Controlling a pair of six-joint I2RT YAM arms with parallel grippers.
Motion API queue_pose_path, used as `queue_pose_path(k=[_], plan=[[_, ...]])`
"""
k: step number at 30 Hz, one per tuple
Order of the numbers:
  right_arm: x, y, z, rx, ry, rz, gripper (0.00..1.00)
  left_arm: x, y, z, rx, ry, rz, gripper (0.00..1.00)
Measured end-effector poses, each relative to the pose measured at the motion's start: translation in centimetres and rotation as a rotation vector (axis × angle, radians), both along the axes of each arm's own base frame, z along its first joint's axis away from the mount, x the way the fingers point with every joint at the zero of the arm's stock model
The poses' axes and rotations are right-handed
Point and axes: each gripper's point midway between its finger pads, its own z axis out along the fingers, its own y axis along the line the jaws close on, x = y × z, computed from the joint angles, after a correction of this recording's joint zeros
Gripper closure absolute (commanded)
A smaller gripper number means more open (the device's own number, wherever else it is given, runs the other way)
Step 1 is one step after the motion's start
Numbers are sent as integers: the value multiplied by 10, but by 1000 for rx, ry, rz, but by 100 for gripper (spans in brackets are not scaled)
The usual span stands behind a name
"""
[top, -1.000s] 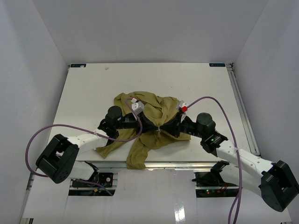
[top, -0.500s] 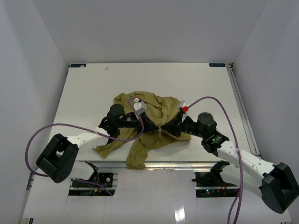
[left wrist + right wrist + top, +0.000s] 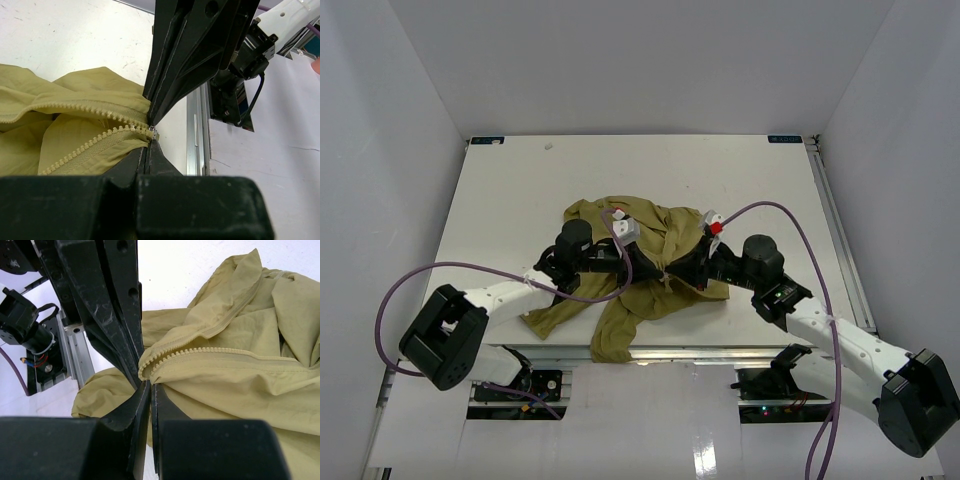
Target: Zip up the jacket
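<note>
Fingers of left gripper (image 3: pixel 148 150) pinched tight on jacket (image 3: pixel 655 215) at bottom end of zipper (image 3: pixel 95 141); right gripper (image 3: pixel 148 387) clenched on same spot, tips meeting. Zipper teeth apart beyond pinch. Jacket crumpled on table (image 3: pixel 520 190), front centre, part over near edge.

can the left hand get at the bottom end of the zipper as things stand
Likely yes: the left hand is shut right at the zipper end of the jacket, nothing between them; the right hand crowds it from opposite.
</note>
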Motion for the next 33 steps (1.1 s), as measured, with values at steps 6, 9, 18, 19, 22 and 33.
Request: queue_pose_path(k=[6,9,18,19,22,33], plan=[[3,1,2,-5,5,-5,92,-2,-2,-3,12,-4,-10,100],[4,1,0,-9,11,-4,92,-3,-2,-5,19,-4,-9,100],[1,-1,2,17,7,-9,92,1,-3,-3,18,-10,32,71],[1,-1,5,26,-1,-8,92,0,-3,-1,13,-11,36,69],[2,1,19,68,-39,-7,92,-6,-1,2,0,-9,35,63],[2,3,35,119,-75,0,92,-12,0,3,-17,17,36,51]])
